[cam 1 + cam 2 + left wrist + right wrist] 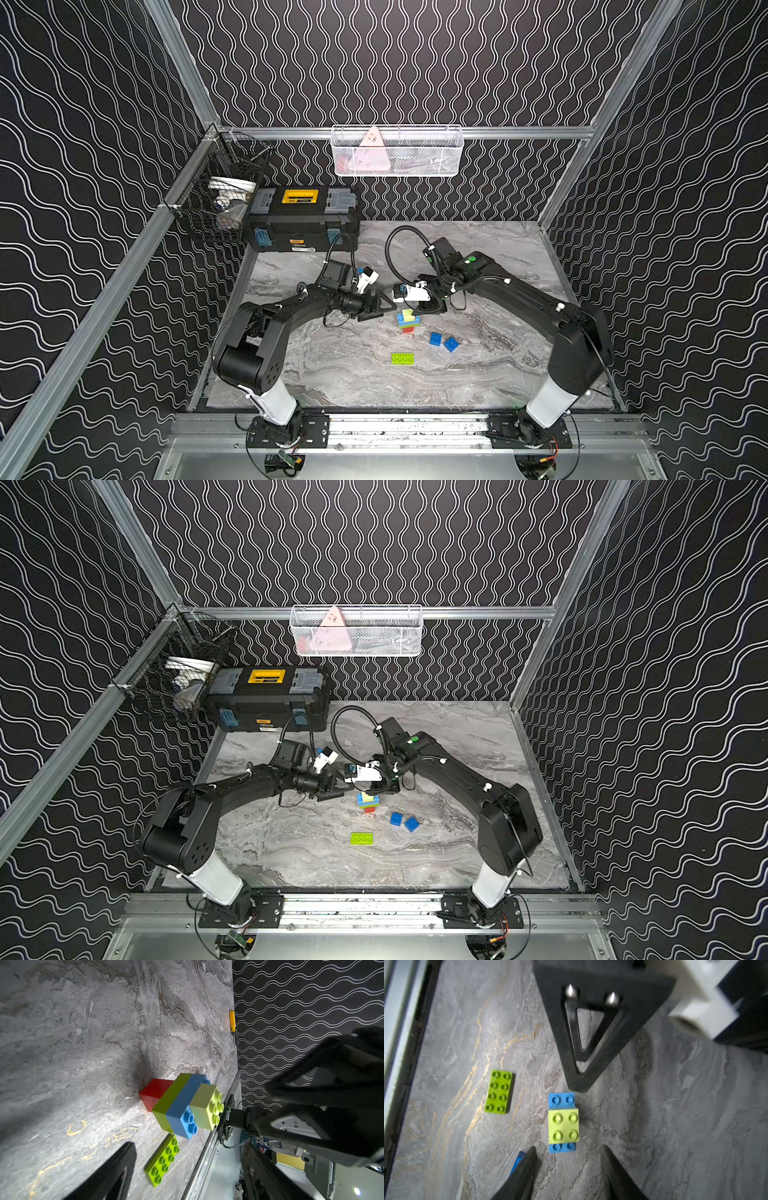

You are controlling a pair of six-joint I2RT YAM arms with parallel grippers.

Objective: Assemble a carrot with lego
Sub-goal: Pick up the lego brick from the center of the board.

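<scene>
Left pincer (388,311): released, jaws spread wide with nothing between them, tips near the carrot's left side but not touching it.
Right pincer (568,1148): released, jaws parted and empty, tips just above the carrot, clear of it.
Carrot (408,320): stands upright on the desk between the two pincers, free of both.
Carrot build: four layers, narrow at the foot. A small red brick (154,1093) sits on the desk, then a longer lime green brick (166,1101), then a light blue brick (182,1105) of equal length.
Carrot top: a pale yellow square brick (563,1127) with four studs, centred so that a pair of light blue studs shows at each end.
Lime green plate (402,358): thin, eight studs up, lying flat and alone, nearer the arm bases than the carrot.
Dark blue bricks (435,338) (451,344): two small squares, close together, on the carrot's right, apart from it.
Desk (332,374): grey marbled surface with faint gold veins.
</scene>
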